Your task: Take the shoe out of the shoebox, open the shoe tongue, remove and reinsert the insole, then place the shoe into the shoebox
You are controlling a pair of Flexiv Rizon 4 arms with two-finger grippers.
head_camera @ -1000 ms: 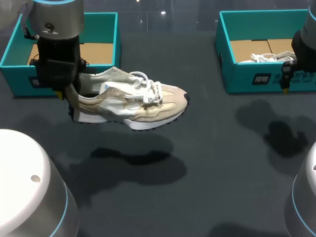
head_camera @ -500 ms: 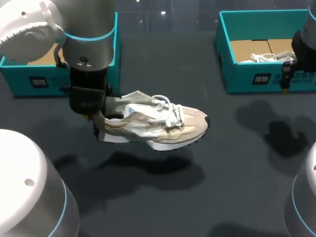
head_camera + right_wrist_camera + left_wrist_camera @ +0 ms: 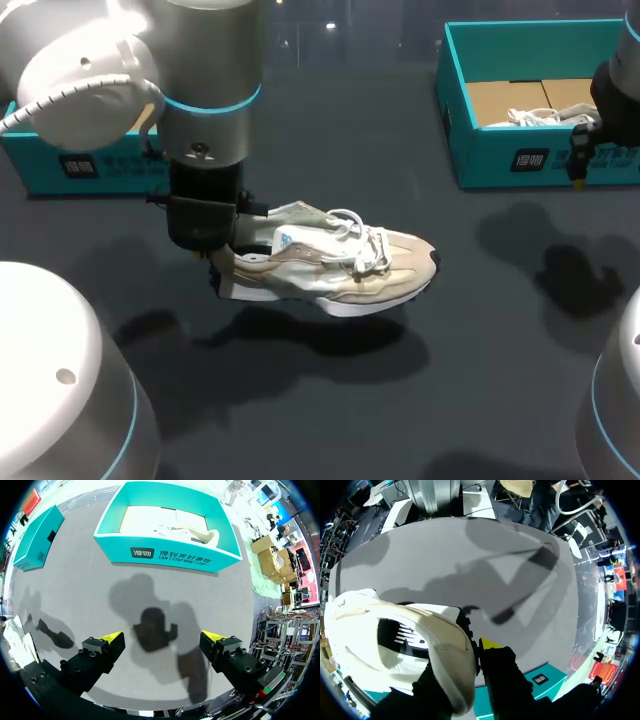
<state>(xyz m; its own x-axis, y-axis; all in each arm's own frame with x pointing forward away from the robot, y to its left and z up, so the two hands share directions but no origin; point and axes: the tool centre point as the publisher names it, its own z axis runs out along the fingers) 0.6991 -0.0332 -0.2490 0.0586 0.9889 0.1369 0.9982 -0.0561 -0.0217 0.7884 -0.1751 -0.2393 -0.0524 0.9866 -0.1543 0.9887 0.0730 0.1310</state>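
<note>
Two teal boxes stand on the dark table [image 3: 480,330].

Right shoebox [image 3: 540,150]: open, with a brown cardboard liner [image 3: 505,100] inside. A white crumpled bundle [image 3: 535,117] lies on the liner. We cannot tell whether it is laces or paper.

Left shoebox [image 3: 95,165]: mostly hidden behind our left arm [image 3: 200,80], so we cannot see its contents.

Shoe [image 3: 340,268]: a beige and white trainer with white laces, outside both boxes. It is held clear of the table between them, nearer the left one, with its toe toward the right shoebox.

Left gripper [image 3: 470,655]: clamped on the heel collar, one finger inside the shoe and one behind it.

Right gripper [image 3: 161,640]: hangs near the right shoebox's front wall, fingers wide apart with nothing between them.

Writing: the right shoebox's front wall bears a dark label [image 3: 142,553] with white print and two lines of dark lettering beside it. The left shoebox shows a similar patch [image 3: 78,165]. There is a small blue mark on the tongue [image 3: 287,238], unreadable, and dark print on the insole [image 3: 402,637].
</note>
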